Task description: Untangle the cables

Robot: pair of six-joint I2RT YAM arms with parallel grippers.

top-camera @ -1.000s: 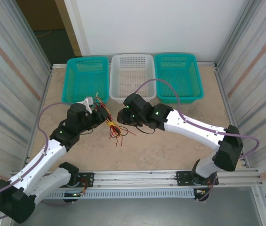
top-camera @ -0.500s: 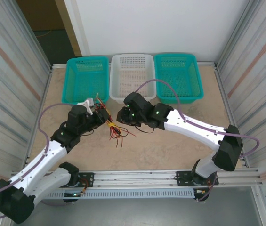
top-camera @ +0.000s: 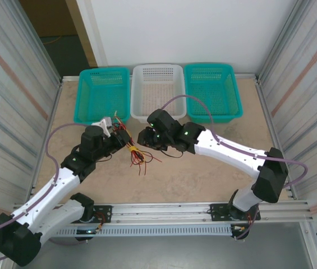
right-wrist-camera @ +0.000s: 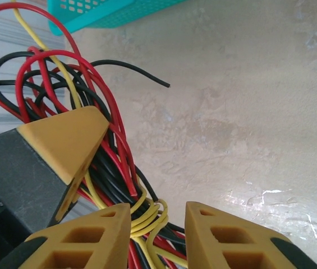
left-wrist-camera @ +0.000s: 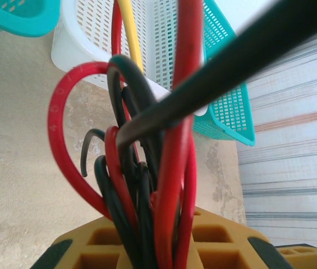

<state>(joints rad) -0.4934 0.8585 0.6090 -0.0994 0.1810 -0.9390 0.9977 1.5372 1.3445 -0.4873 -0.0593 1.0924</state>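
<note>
Cables (right-wrist-camera: 120,161) glossy smooth plastic sheath, right end effector (right-wrist-camera: 158,208) matt mustard plastic, teal baskets (top-camera: 105,70) and white basket (top-camera: 158,66) perforated semi-gloss plastic, worktop (top-camera: 203,179) smooth stone-look with slight sheen, walls (top-camera: 7,101) ribbed metal.

Cables (top-camera: 137,155) sit between the left claw (top-camera: 125,142) and right claw (top-camera: 143,140).

The cables (top-camera: 137,156) are red, black and yellow. My right gripper (right-wrist-camera: 157,212) has mustard-yellow pads on black fingers. The white basket (top-camera: 158,84) is dotted with fine holes. Flanking it, the left basket (top-camera: 102,92) and the right basket (top-camera: 211,89) are teal with the same mesh. The table (top-camera: 203,179) before it is mottled beige.
</note>
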